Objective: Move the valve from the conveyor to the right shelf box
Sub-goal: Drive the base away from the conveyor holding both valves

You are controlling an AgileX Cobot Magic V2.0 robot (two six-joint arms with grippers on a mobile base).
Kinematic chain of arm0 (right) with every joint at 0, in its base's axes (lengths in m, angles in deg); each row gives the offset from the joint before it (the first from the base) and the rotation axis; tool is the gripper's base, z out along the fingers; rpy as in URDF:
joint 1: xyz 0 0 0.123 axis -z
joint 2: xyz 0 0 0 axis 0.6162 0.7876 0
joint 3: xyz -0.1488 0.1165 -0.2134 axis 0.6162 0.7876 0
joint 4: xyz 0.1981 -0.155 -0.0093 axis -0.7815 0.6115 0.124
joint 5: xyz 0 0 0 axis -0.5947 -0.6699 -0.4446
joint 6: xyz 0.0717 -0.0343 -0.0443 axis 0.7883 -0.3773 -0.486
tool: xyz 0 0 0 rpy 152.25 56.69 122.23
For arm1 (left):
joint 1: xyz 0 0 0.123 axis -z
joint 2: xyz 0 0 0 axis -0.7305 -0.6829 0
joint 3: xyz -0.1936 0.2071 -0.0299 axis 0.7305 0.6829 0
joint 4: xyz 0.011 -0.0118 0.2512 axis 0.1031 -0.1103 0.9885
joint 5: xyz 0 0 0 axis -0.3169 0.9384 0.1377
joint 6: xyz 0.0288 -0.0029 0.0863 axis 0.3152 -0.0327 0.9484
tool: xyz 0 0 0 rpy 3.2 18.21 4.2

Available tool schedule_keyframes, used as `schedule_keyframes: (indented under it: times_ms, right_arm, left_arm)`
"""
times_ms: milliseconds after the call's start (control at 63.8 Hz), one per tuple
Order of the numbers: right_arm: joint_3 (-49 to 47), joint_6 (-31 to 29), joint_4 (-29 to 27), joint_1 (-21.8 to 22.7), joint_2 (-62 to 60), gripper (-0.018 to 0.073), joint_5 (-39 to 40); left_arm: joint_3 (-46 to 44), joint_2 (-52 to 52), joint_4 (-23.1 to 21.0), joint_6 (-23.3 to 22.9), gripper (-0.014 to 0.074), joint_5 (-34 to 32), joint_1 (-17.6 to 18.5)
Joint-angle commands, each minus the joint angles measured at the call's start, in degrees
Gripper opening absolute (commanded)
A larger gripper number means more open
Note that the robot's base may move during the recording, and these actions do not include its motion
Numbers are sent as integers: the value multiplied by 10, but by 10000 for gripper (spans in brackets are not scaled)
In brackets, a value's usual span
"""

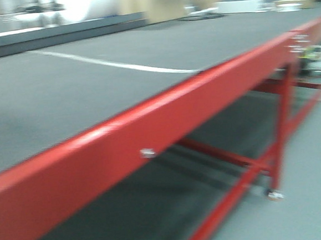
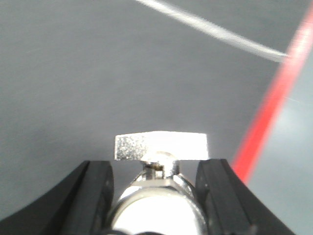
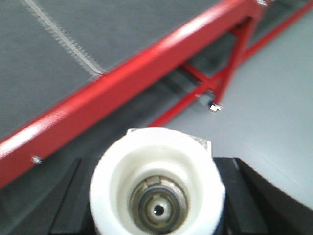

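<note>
In the left wrist view, a metal valve (image 2: 161,147) with a flat silver handle and round shiny body sits between the black fingers (image 2: 95,191) of my left gripper (image 2: 156,171), which is shut on it above the dark grey conveyor (image 2: 98,73). The right wrist view shows my right gripper (image 3: 156,188) shut on another valve (image 3: 115,176), whose white cup-shaped end faces the camera. That one hangs beyond the conveyor (image 3: 58,44) edge, over the floor. Neither gripper shows in the blurred front view. The right shelf box is out of view.
A red rail (image 1: 176,113) edges the belt (image 1: 91,86), with red legs (image 1: 283,121) and a caster (image 1: 275,194) on the grey floor (image 1: 312,208). A white line (image 1: 117,65) crosses the belt. Blurred clutter (image 1: 317,57) stands at the far right.
</note>
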Motion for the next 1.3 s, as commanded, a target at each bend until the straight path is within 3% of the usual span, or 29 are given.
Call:
schedule_keyframes:
  times_ms: [0,1286]
  right_arm:
    - [-9,-1,1,0,-7,-151,36]
    - [-9,-1,1,0,-7,-151,36]
  left_arm:
    - [-6,8,-3,-3,-111,-22,4]
    - [-6,8,-3,-3,-111,-22,4]
